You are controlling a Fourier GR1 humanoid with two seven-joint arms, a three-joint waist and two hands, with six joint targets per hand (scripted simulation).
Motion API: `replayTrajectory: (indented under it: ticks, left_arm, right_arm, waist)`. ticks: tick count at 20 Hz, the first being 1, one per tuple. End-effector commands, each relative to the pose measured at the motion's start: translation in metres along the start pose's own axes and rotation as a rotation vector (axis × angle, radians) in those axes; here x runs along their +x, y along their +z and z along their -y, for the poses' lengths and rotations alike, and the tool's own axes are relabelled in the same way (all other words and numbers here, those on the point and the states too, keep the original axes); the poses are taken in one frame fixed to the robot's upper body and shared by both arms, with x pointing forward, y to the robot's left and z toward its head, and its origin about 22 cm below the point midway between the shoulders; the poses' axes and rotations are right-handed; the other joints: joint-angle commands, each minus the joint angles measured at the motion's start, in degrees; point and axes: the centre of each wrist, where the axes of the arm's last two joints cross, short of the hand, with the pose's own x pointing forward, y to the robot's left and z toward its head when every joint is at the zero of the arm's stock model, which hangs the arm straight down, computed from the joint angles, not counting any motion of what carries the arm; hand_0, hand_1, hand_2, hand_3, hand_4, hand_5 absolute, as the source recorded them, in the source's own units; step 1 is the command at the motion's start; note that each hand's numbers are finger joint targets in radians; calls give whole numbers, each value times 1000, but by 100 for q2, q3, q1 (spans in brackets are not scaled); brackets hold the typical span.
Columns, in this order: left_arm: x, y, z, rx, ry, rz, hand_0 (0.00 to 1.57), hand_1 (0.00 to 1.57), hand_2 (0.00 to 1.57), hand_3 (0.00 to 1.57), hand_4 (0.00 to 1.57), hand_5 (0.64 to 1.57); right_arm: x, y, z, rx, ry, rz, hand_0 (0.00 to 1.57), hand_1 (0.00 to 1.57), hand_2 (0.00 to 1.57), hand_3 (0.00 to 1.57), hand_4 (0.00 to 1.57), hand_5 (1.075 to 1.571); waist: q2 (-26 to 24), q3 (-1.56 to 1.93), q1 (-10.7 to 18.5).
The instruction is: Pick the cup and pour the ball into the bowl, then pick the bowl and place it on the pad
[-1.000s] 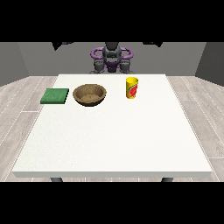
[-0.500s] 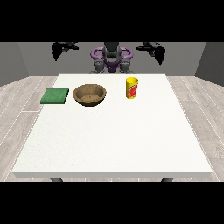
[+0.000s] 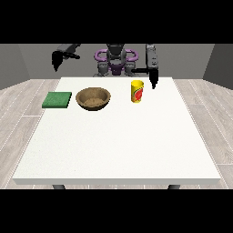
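A yellow cup (image 3: 137,91) with a red mark stands upright on the white table (image 3: 118,145), right of centre at the far side. A brown bowl (image 3: 93,98) sits to its left, and a flat green pad (image 3: 57,99) lies further left. The ball is not visible. The hand at the view's right (image 3: 154,80) hangs down just right of and behind the cup, apart from it, fingers pointing down. The hand at the view's left (image 3: 56,60) is raised off the table's far left corner, fingers drooping.
The robot's torso (image 3: 115,61) stands behind the far table edge. A wide bare stretch of table lies between the objects and the near edge.
Both arms have swung down from their raised pose. The hand at the view's right dropped to beside the cup; the one at the left came lower and outward. Cup, bowl and pad stayed put.
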Motion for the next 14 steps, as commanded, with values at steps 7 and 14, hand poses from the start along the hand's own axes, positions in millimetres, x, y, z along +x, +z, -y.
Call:
replayTrajectory:
  ticks: [7,14]
  left_arm:
    - [-44,-7,13,22,-26,26,0,0,0,0,0,1518]
    - [-65,-6,20,33,-49,36,0,0,0,0,0,1521]
  right_arm:
    - [-14,-7,22,3,-17,26,0,0,0,0,0,1570]
    - [-26,-2,10,35,-29,50,0,0,0,0,0,1571]
  waist:
    - [317,2,-9]
    - [531,1,-183]
